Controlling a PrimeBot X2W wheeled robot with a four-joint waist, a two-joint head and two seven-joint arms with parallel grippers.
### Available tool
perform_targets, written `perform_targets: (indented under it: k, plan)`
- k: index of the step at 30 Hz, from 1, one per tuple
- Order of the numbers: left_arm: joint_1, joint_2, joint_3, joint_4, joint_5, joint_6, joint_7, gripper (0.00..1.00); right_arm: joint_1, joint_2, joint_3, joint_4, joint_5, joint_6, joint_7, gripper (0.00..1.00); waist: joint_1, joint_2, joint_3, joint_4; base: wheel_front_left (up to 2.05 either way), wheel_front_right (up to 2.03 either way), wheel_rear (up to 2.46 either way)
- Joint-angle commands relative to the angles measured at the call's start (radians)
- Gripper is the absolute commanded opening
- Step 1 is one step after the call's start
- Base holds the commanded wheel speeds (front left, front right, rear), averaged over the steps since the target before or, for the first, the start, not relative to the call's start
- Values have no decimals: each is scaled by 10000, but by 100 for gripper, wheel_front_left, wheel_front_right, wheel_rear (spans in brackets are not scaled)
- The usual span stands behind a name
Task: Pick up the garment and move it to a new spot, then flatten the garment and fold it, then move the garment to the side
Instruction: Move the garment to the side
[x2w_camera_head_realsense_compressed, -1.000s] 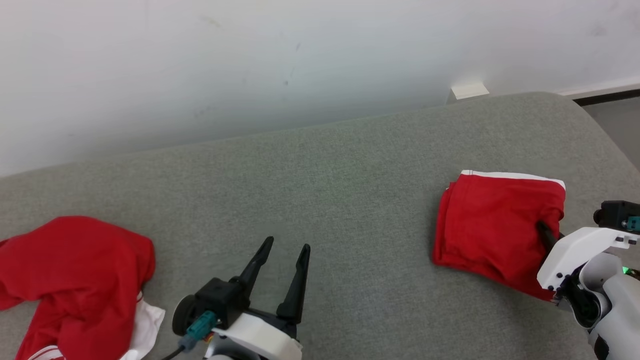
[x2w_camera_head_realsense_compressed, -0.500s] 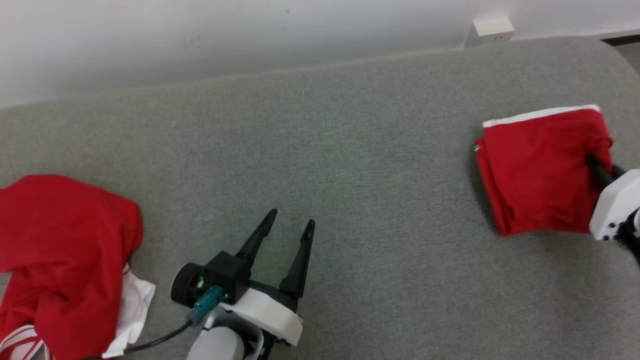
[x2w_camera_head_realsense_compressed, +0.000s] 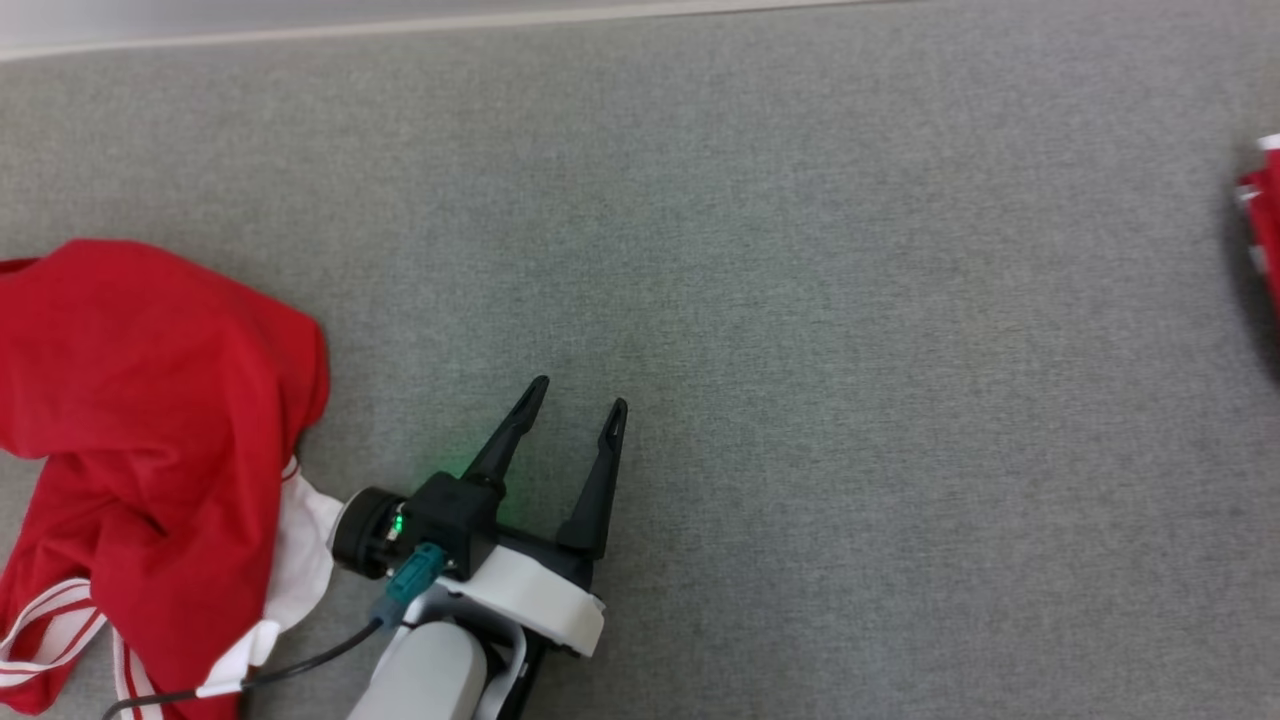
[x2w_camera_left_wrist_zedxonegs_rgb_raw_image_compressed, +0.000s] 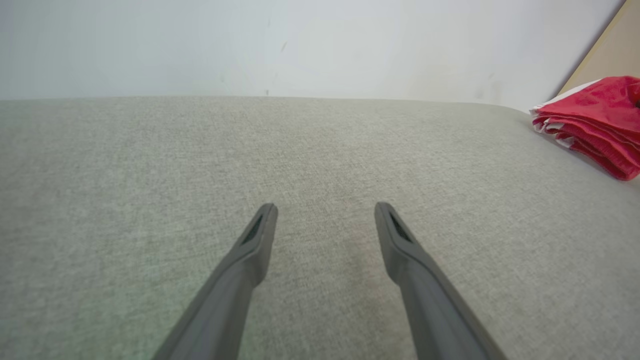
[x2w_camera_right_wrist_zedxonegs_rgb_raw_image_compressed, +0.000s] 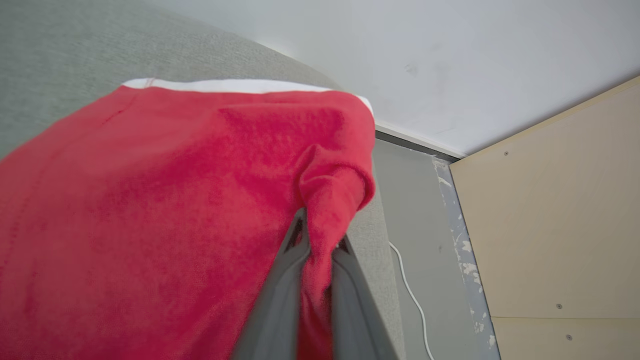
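Spreading across the head view, the nubbly grey fabric worktop (x2w_camera_head_realsense_compressed: 800, 300) carries a crumpled red garment (x2w_camera_head_realsense_compressed: 150, 400) with white stripes at eight o'clock and a sliver of the folded red garment (x2w_camera_head_realsense_compressed: 1265, 220) at three o'clock. The right wrist view brings that fleecy, white-edged cloth close, with the right gripper (x2w_camera_right_wrist_zedxonegs_rgb_raw_image_compressed: 320, 235) pinched tight on a bunched fold. The left gripper (x2w_camera_head_realsense_compressed: 580, 392), at six o'clock in the head view, stands spread and empty.

Found the folded garment (x2w_camera_right_wrist_zedxonegs_rgb_raw_image_compressed: 175, 175) as a flat red stack of layers with a white band along its far edge. Saw it resting at the right end of the grey cushion (x2w_camera_head_realsense_compressed: 800, 300), one bunched corner pinched in the right gripper (x2w_camera_right_wrist_zedxonegs_rgb_raw_image_compressed: 321, 230). Found the crumpled garment (x2w_camera_head_realsense_compressed: 150, 400), red with white stripes and white lining, heaped at the cushion's left end, well apart from the first.
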Motion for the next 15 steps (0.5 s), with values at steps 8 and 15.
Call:
perform_targets:
  k: [8, 15]
  plan:
    - [-208, 107, 33, -10, 103, 160, 2, 100, -632, -21, 205, 1082, -368, -22, -769, 100, -1, -1, 283, 162, 0, 0, 0]
    - [77, 56, 258, -52, -201, 147, 0, 100, -605, 404, 41, 1309, -553, -22, -1928, 100, -1, -1, -664, 26, 0, 0, 0]
